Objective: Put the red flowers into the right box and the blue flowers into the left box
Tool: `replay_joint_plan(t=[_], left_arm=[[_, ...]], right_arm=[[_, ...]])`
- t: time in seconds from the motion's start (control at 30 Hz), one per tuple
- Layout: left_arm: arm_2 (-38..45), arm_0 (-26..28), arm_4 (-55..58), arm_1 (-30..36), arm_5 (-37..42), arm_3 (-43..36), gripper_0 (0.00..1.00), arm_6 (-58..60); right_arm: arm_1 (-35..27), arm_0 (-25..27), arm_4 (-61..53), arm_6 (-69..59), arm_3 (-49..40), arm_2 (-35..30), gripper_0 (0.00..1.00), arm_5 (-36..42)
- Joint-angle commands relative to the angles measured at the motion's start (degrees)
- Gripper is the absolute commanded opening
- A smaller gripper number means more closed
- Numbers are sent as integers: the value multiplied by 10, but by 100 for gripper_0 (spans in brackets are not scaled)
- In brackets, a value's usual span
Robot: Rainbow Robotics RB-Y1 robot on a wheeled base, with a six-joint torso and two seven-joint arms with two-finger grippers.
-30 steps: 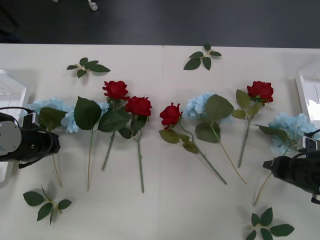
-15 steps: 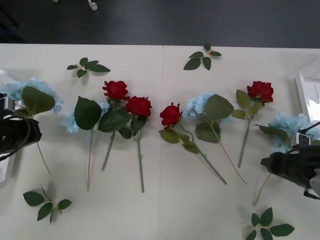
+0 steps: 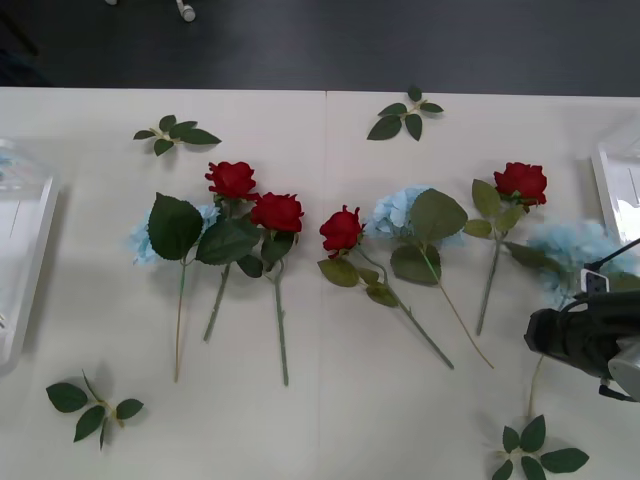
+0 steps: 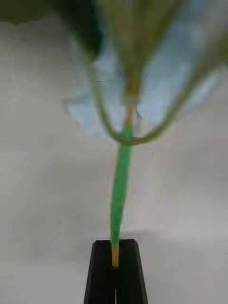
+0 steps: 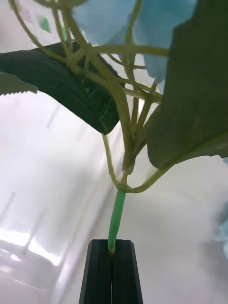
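Holding a pale sky-blue hydrangea-like cluster (image 5: pixel 118 28) by its thin green stem, my left gripper (image 5: pixel 113 273) has its black fingers (image 5: pixel 99 275) closed on the upper stem; the shallow white plastic left tray (image 3: pixel 25 250) sits at the white table's (image 3: pixel 330 420) left edge. Right gripper (image 4: pixel 115 270) fingers are pinched on the stem of a second blue cluster (image 3: pixel 580 255) by the table's right edge, just beside the white right tray (image 3: pixel 615 185). Two more blue clusters (image 3: pixel 395 212) lie mid-table among four deep red artificial roses (image 3: pixel 277 212). Loose green leaf sprigs (image 3: pixel 177 134) lie scattered around.
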Motion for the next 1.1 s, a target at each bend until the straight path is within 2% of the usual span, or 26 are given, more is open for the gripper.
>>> replay_joint_plan(t=[0.03, 0.23, 0.33, 0.6, 0.87, 0.9, 0.93, 0.97, 1.0, 1.03, 1.1], left_arm=[[4, -12, -3, 68, -39, 70, 0, 45], [-15, -38, 5, 128, -102, 193, 0, 43], [-33, -46, 8, 152, -134, 246, 0, 41], [-53, -80, 4, 162, -190, 361, 0, 27], [-52, -84, 7, 162, -202, 390, 2, 21], [-50, -84, 8, 162, -202, 390, 27, 21], [-50, -84, 9, 162, -202, 390, 47, 20], [-51, -83, 11, 162, -202, 390, 78, 20], [-51, -83, 11, 162, -202, 390, 78, 20], [-52, -83, 13, 162, -202, 389, 99, 19], [-53, -83, 18, 162, -202, 390, 100, 19]], right_arm=[[-2, -5, 3, 0, -3, -8, 0, 2], [-11, -10, 3, 12, -42, -20, 0, 10], [-20, -10, -16, 15, -95, -47, 0, 53], [-24, -10, -152, 22, -259, -178, 0, 212], [-28, -10, -262, 55, -372, -303, 0, 330], [-32, -10, -276, 74, -382, -316, 0, 336], [-35, -10, -282, 84, -386, -323, 0, 336], [-41, -9, -294, 109, -392, -333, 0, 336], [-41, -9, -294, 109, -392, -333, 0, 336], [-51, -9, -310, 154, -397, -346, 0, 325], [-60, -9, -324, 198, -397, -355, 0, 302]])
